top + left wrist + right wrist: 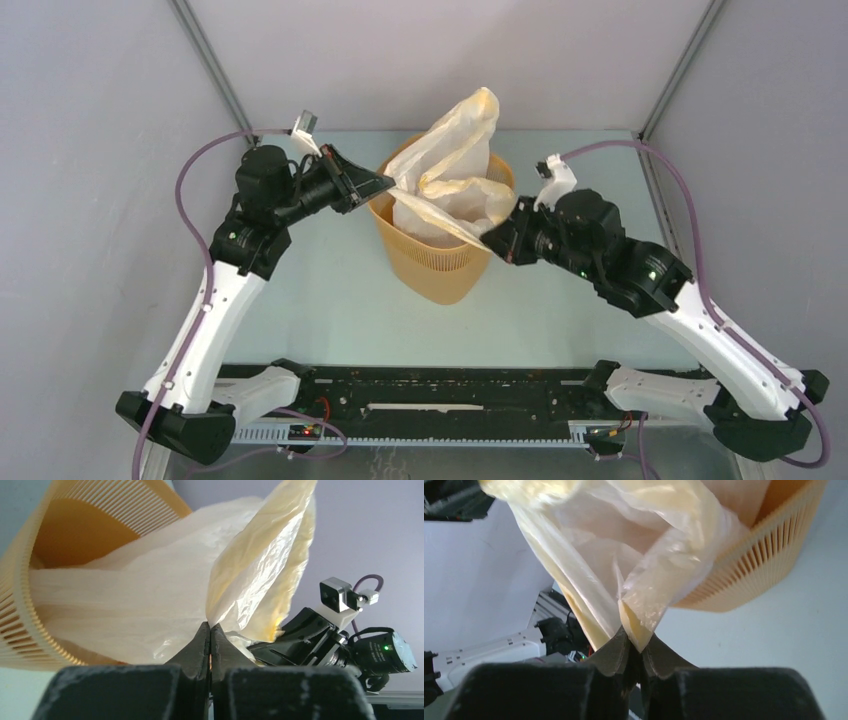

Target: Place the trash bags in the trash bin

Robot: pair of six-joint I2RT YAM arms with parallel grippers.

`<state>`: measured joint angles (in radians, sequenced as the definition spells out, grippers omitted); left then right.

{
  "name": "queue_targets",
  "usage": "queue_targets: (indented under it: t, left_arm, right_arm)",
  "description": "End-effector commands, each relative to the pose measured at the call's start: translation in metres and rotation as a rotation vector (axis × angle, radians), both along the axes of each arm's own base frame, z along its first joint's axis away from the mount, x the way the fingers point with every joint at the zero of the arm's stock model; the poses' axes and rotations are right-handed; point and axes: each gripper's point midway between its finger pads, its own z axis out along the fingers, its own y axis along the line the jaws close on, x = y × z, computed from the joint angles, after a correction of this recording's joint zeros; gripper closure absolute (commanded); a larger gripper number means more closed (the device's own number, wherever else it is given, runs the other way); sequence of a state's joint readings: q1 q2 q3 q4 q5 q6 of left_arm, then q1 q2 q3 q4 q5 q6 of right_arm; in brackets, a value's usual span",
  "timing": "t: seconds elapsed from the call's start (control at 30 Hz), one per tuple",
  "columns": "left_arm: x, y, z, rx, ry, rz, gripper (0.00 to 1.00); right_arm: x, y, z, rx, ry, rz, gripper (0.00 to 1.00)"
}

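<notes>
Left arm reaches in from the left. Left gripper (388, 186) sits at the left rim of the trash bin (437, 272). Its wrist view shows the jaws pressed together with a fold of the trash bag (450, 150) caught at the tips (210, 627), so it is clamped on film.

Centre: bin stands upright on the pale table (330, 300), between the two grippers. Bag is partly inside. Its lower part fills the mouth, and a tall wrinkled peak rises above the far rim. The yellowish edge is drawn taut across the opening from one gripper to the other.

Right arm comes in from the right. Right gripper (488, 240) is at the near-right rim. Seen from the wrist, the jaws (640, 642) are nearly closed and pinch the bag's yellow rim.
</notes>
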<state>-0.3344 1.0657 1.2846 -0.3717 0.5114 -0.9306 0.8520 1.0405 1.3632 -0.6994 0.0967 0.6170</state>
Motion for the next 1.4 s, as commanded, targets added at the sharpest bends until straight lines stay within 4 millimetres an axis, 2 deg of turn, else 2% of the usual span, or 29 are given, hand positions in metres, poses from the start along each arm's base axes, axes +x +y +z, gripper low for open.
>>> queue_targets:
  t: [0.0,0.07,0.17,0.3,0.4,0.43,0.53,0.6,0.67,0.77,0.9,1.0,1.13,1.23,1.37]
  left_arm:
    - [0.001,0.017,-0.012,0.091,-0.002,0.076,1.0]
    - [-0.002,0.022,-0.018,0.114,0.008,0.093,1.0]
    - [-0.007,0.024,-0.023,0.129,0.013,0.089,1.0]
    - [-0.013,0.02,-0.018,0.099,0.012,0.062,1.0]
    - [-0.014,0.018,-0.016,0.085,0.015,0.049,1.0]
    - [-0.015,0.017,-0.016,0.082,0.019,0.044,1.0]
    - [-0.015,0.015,-0.017,0.067,0.022,0.036,1.0]
    - [-0.015,0.015,-0.017,0.062,0.023,0.032,1.0]
    - [-0.016,0.014,-0.015,0.059,0.017,0.03,1.0]
    - [-0.017,0.015,-0.011,0.055,0.002,0.032,1.0]
    - [-0.018,0.015,-0.01,0.053,0.001,0.033,1.0]
    - [-0.018,0.014,-0.013,0.047,0.01,0.028,1.0]
    - [-0.019,0.015,-0.011,0.04,0.004,0.029,1.0]
    - [-0.02,0.015,-0.01,0.04,0.0,0.035,1.0]
    - [-0.021,0.018,-0.015,0.052,0.006,0.043,1.0]
  right_arm:
    - [-0.022,-0.013,-0.017,0.033,0.065,-0.032,0.82]
    - [-0.026,-0.015,-0.029,0.018,0.096,-0.027,0.74]
    - [-0.031,-0.024,-0.03,-0.03,0.08,-0.012,0.58]
    - [-0.028,-0.056,-0.002,-0.077,-0.026,-0.087,0.29]
    - [-0.021,-0.064,0.026,-0.135,-0.16,-0.066,0.07]
    - [-0.015,-0.067,0.033,-0.177,-0.193,-0.072,0.04]
    - [0.004,-0.071,0.056,-0.31,-0.284,-0.084,0.02]
    - [0.012,-0.058,0.07,-0.346,-0.338,-0.039,0.02]
    - [0.018,-0.037,0.081,-0.353,-0.387,0.034,0.04]
    - [0.02,0.003,0.083,-0.361,-0.45,0.16,0.05]
    - [0.021,0.047,0.088,-0.34,-0.475,0.232,0.06]
    - [0.025,0.074,0.08,-0.359,-0.483,0.238,0.03]
    - [0.043,0.093,0.062,-0.464,-0.495,0.155,0.0]
    - [0.056,0.089,0.071,-0.503,-0.503,0.053,0.01]
    - [0.054,0.083,0.075,-0.461,-0.482,0.047,0.04]
